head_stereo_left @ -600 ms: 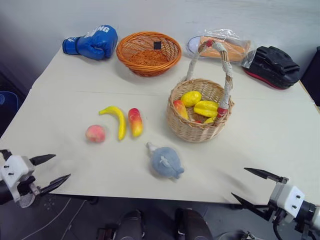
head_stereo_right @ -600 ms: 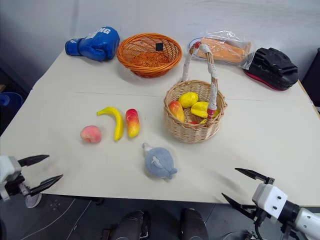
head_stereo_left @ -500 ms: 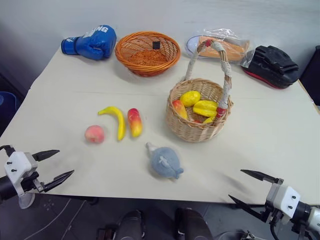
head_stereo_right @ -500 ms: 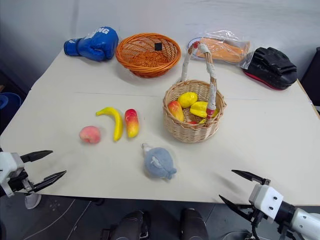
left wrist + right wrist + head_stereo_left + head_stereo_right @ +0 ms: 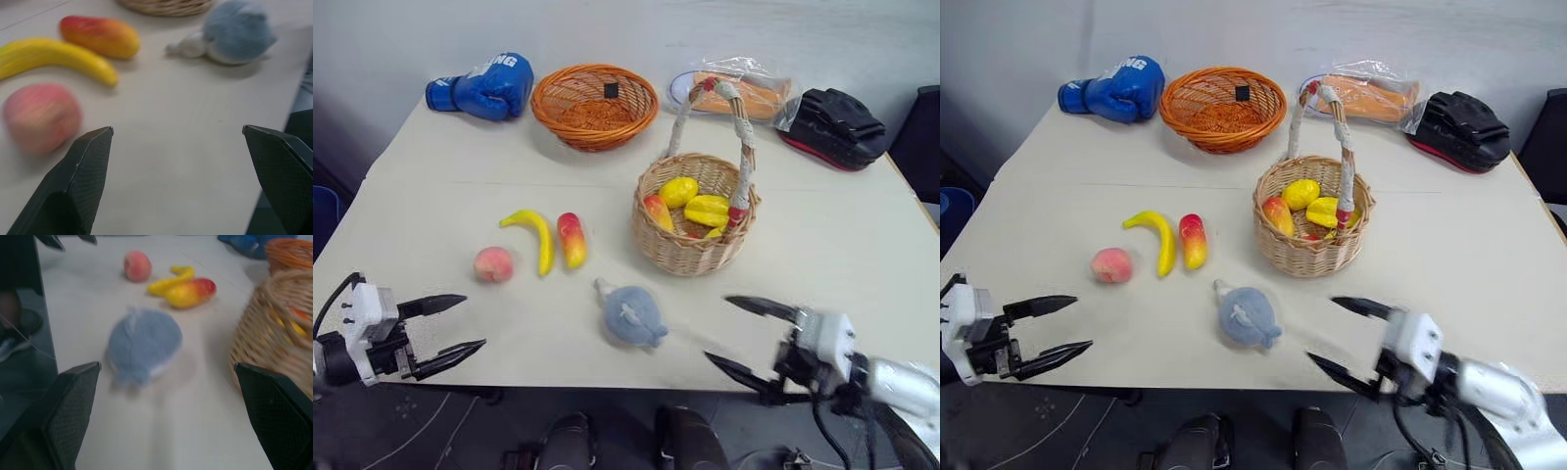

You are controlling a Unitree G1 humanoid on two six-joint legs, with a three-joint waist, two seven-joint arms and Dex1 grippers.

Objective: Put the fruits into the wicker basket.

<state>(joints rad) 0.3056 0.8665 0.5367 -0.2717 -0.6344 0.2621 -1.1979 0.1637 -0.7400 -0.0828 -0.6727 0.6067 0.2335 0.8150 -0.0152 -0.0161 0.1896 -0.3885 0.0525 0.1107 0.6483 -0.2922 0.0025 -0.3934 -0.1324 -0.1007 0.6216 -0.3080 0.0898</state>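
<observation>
On the table lie a pink-orange peach (image 5: 494, 264), a curved yellow banana (image 5: 535, 235) and a red-and-yellow mango (image 5: 572, 239), all left of the wicker basket (image 5: 690, 255). The basket stands upright with yellow fruits (image 5: 677, 191) inside. My left gripper (image 5: 472, 321) is open and empty at the table's front left edge, pointing right along the edge. My right gripper (image 5: 717, 328) is open and empty over the front edge, just right of the grey-blue plush toy (image 5: 631, 315) and in front of the basket.
A blue boxing glove (image 5: 481, 86), an orange woven bowl (image 5: 594, 104), a bagged orange item (image 5: 734, 90) and a black-and-red pad (image 5: 829, 125) line the table's far side. The plush toy (image 5: 144, 342) lies between my right gripper and the loose fruits.
My right gripper has swung left along the front edge, ending close to the plush toy. My left gripper has come a little to the right. Both have stayed open; the fruits have not moved.
</observation>
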